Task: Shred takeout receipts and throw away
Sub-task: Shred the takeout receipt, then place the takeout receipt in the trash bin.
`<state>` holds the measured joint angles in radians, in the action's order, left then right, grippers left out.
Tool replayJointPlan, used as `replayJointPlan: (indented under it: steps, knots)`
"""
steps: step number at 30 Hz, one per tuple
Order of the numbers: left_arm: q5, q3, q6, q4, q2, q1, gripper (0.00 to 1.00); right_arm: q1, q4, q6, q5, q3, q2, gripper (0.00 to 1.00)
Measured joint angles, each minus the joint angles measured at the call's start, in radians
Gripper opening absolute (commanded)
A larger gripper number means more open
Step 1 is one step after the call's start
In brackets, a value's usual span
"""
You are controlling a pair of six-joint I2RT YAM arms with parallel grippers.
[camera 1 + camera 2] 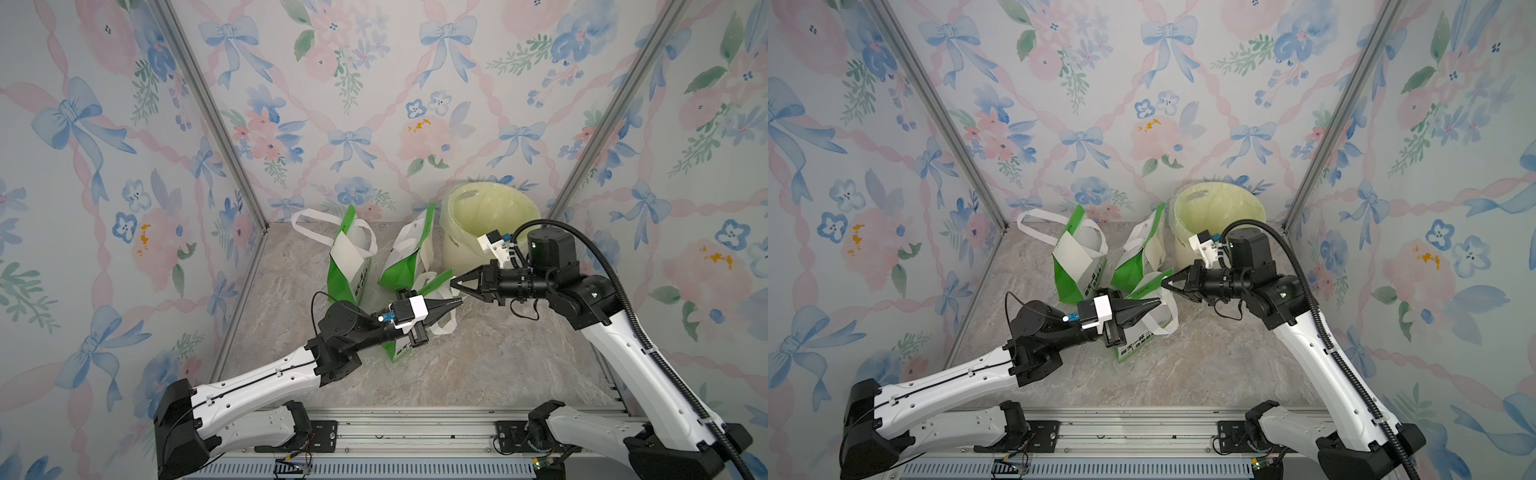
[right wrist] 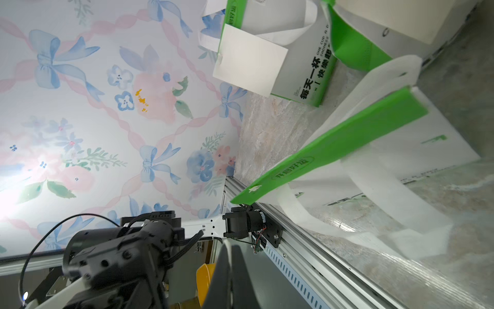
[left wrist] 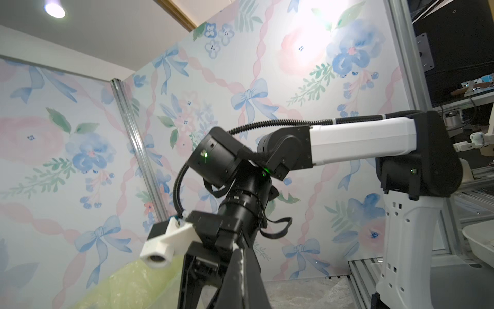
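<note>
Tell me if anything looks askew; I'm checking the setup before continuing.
The middle green-and-white bag leans over toward the lined bin, while the left bag stands upright. A white receipt hangs crooked on the left bag's front. Nothing looks spilled.

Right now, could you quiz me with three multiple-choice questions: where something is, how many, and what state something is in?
1. Where does the pale bin stand?
A) back corner, on the right arm's side
B) front rail
C) inside a bag

2. How many green-and-white bags?
A) two
B) three
C) five

3. How are the left gripper and right gripper?
A) both wide open
B) both shut
C) only one shut

Answers: 1 A, it stands at the back, beyond that arm; 2 B, two behind, one in front; 3 B, each one's jaws are closed to a tip.
</note>
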<state>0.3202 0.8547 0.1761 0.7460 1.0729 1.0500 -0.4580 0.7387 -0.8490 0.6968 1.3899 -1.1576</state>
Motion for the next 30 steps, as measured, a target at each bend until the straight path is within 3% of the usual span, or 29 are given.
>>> replayJointPlan:
  steps: [5,11,16,24,30]
  knots:
    - [-0.079,0.0,-0.027,0.066,-0.006,0.0,0.0,0.025,0.093,0.034,-0.077,0.054,-0.01,0.0]
    - [-0.278,-0.006,-0.222,0.08,0.007,-0.027,0.0,0.09,0.154,0.229,-0.283,0.295,-0.05,0.0]
    - [-0.365,-0.008,-0.367,0.079,0.024,-0.035,0.0,0.154,0.114,0.386,-0.479,0.366,-0.143,0.02]
    - [-0.411,-0.008,-0.496,0.079,0.03,-0.036,0.0,0.202,0.103,0.549,-0.683,0.552,-0.509,0.32]
    - [-0.422,-0.008,-0.53,0.079,0.033,-0.045,0.0,0.203,0.177,0.616,-0.764,0.671,-0.665,0.46]
